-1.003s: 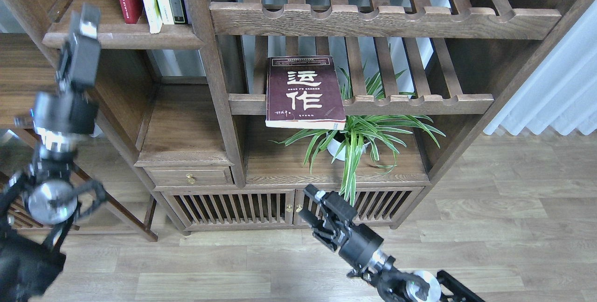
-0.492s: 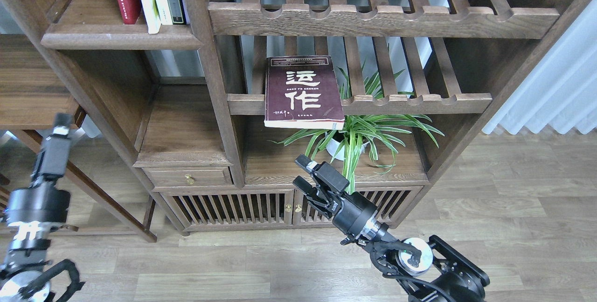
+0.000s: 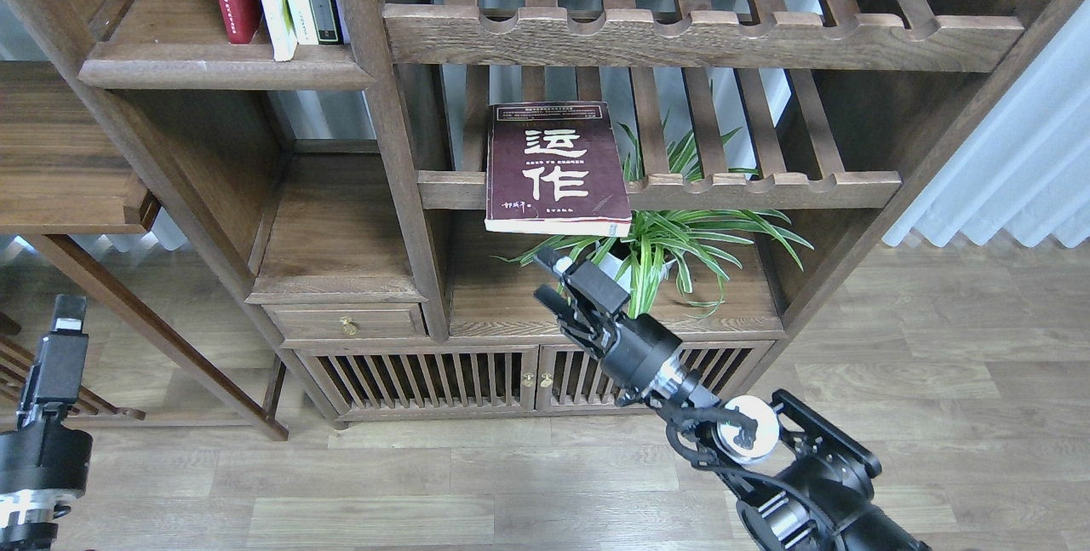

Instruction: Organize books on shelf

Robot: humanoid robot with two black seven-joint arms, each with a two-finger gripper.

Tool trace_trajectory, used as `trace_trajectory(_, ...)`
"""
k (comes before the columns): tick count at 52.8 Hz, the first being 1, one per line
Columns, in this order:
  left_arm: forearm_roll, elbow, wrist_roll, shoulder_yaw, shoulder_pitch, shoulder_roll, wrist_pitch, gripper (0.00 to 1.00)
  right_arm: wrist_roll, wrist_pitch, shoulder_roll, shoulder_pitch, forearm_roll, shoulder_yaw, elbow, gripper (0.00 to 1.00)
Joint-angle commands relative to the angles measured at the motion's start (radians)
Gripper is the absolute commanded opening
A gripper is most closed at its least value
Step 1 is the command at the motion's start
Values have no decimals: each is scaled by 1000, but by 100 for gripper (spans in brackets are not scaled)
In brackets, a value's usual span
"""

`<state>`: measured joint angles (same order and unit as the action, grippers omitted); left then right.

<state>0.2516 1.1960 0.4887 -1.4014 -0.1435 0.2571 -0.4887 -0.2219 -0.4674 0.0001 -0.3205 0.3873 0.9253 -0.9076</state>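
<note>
Maroon book flat on the slatted rack

The dark maroon paperback with big white characters overhangs the notched slatted wooden rack; right black two-finger gripper hovers below it, fingers spread; left gripper's state I cannot tell.

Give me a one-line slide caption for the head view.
Right gripper reaches open toward the maroon book overhanging a slatted rack.

Right gripper raised with fingers parted; left gripper low, edge-on.
</note>
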Motion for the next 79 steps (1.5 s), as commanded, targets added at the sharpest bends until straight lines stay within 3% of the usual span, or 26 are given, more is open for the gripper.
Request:
trace_trajectory(1,0,-1,0,-7,16,1,0,99,56,95,0,-25,1,-16,12,99)
trace_trajectory(14,0,-18,0,-7,41,2,0,100,58,144,0,-86,1,-19,99,99)
trace_trajectory(36,2,-22,0,-11,64,5,0,99,70,162,0,-138,2,-16,105,98)
trace_trajectory(45,2,-44,0,-21,84,10,0,100,72,299,0,-158,16,-16,104,95)
trace_trajectory(57,2,-87,0,-34,140,17,0,100,70,435,0,-178,105,-16,101,85)
trace_trajectory(75,2,-105,0,-13,171,16,0,100,72,444,0,-206,117,-10,104,81)
trace_trajectory(79,2,-105,0,-14,174,17,0,100,70,438,0,-206,120,-7,102,71)
